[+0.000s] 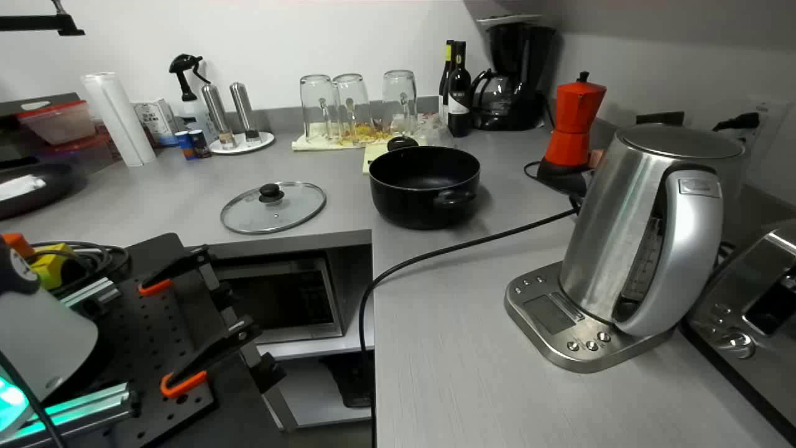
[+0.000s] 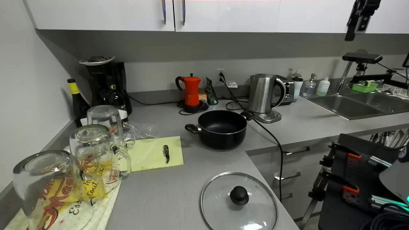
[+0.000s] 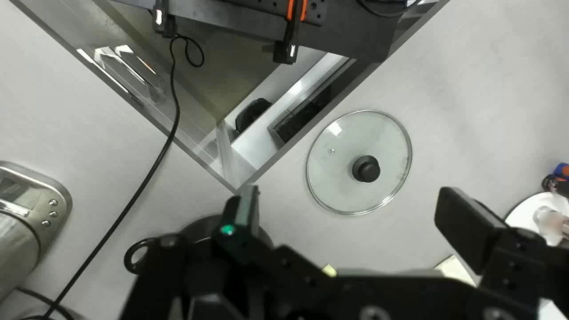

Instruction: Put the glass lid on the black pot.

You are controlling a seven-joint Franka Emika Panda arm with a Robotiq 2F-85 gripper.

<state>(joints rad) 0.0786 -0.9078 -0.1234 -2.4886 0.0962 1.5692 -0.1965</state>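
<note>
One glass lid [image 1: 295, 210] lies flat on the grey counter [image 1: 448, 323], left of the open-topped black pot [image 1: 425, 202] in an exterior view; three glass mugs [image 1: 353, 102] stand farther back. In the wrist view the gripper [image 3: 349, 211] is released, fingers [image 3: 464, 226] spread wide.

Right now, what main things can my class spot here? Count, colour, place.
lid: 1, clear, on counter
pot: 1, black, between lid and kettle
kettle: 1, silver, beside toaster
toaster: 1, silver, beside kettle
moka pot: 1, red, near kettle
coffee machine: 1, black, counter corner
bottles: 2, dark, beside coffee machine
mugs: 3, clear, near bottles
sheet: 1, yellow, near pot
cylinders: 2, silver, on white plate
roll: 1, white, near cylinders
sink: 1, grey, in counter
microwave: 1, dark, below counter
gripper: 1, black, open above counter
</note>
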